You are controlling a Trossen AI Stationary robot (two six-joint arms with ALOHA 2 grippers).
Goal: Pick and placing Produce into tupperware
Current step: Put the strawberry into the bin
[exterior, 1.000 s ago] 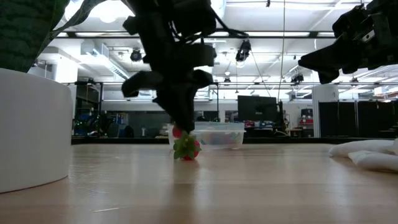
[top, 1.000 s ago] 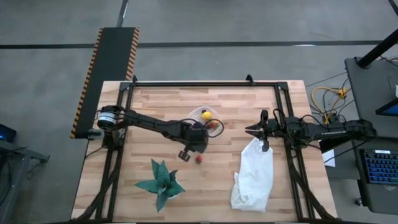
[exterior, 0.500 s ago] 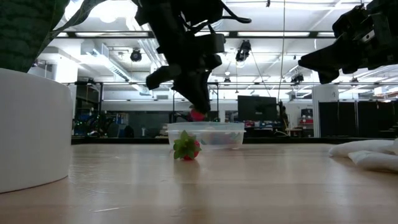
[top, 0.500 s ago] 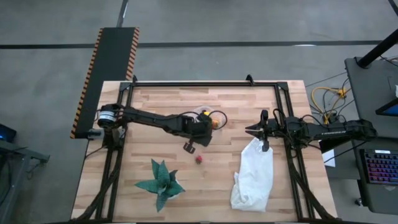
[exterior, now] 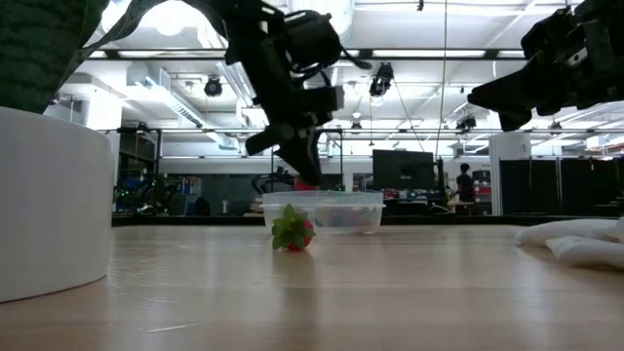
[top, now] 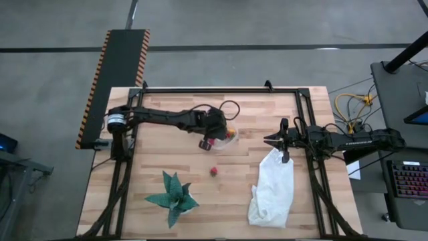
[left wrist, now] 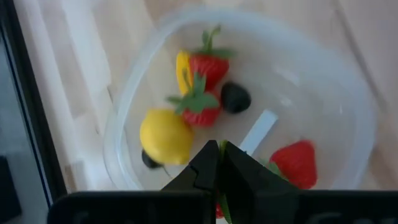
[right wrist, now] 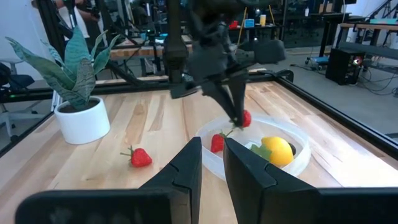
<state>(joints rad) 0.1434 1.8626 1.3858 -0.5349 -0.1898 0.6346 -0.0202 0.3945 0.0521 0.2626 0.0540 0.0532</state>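
Observation:
My left gripper (top: 210,142) hangs over the near rim of the clear tupperware (top: 230,136), shut on a red strawberry (right wrist: 245,118). The tub (left wrist: 124,112) holds a yellow lemon piece (left wrist: 165,134), strawberries (left wrist: 208,65), an orange piece and dark balls (left wrist: 235,98). Another strawberry (top: 213,171) lies on the table nearer the front, also in the low view (exterior: 292,232). My right gripper (top: 273,140) waits open above the far end of the white cloth bag. My left gripper pinches the strawberry at its fingertips (right wrist: 236,113), coming from above and pointing down. The berry is lifted clear, just above the tub's rim (right wrist: 249,124). In the left wrist view the fingers hide most of it; only a bit of red and green (left wrist: 219,208) shows between them.
A green spiky plant (top: 172,196) in a white pot (exterior: 49,195) stands near the front left. The white cloth bag (top: 273,187) lies along the right side. Bare wood lies between the plant and the bag around the loose strawberry.
My left gripper has risen from the table beside the loose strawberry and moved toward the far edge until it hangs over the tub, carrying a strawberry. The other strawberry has stayed where it lay.

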